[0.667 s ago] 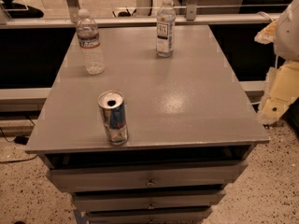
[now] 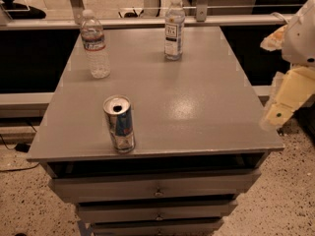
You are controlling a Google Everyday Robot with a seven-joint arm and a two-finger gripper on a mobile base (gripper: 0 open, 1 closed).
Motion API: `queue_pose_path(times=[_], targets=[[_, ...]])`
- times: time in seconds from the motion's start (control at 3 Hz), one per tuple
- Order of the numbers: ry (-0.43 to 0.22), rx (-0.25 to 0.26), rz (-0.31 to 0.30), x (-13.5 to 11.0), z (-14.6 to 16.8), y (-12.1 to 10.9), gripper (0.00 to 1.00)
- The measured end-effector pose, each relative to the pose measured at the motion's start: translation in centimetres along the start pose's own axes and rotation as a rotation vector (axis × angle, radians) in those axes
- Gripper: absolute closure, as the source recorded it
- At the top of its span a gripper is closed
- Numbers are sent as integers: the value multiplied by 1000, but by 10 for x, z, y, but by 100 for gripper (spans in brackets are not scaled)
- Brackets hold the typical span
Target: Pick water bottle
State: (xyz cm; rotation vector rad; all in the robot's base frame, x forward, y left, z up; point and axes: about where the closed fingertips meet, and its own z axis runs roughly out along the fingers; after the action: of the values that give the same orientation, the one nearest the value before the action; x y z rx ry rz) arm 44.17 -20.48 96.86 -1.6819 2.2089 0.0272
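Hanging beside the grey drawer cabinet [image 2: 197, 112] at three o'clock, the gripper [image 2: 281, 109] is fully open. Water bottle [image 2: 95, 45] stands at ten o'clock, smooth labelled bottle [image 2: 174, 28] at twelve, drink can [image 2: 118, 124] at seven.

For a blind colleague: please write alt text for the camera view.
A ribbed water bottle stands at the back left of a grey cabinet top, a smooth labelled bottle at the back middle, an opened can near the front. The gripper hangs beyond the right edge.
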Motion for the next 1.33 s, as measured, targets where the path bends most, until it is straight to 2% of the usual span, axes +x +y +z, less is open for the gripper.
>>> queue_pose_path(times=[0.33,0.67,1.0,1.33], targets=[[-265,-138,79,-64,51,4,0],[-459,-192,98,-140,69,1,0],[-459,-192,97,-140,69,1,0],[-509,-187,102,-155,77,-5,0]])
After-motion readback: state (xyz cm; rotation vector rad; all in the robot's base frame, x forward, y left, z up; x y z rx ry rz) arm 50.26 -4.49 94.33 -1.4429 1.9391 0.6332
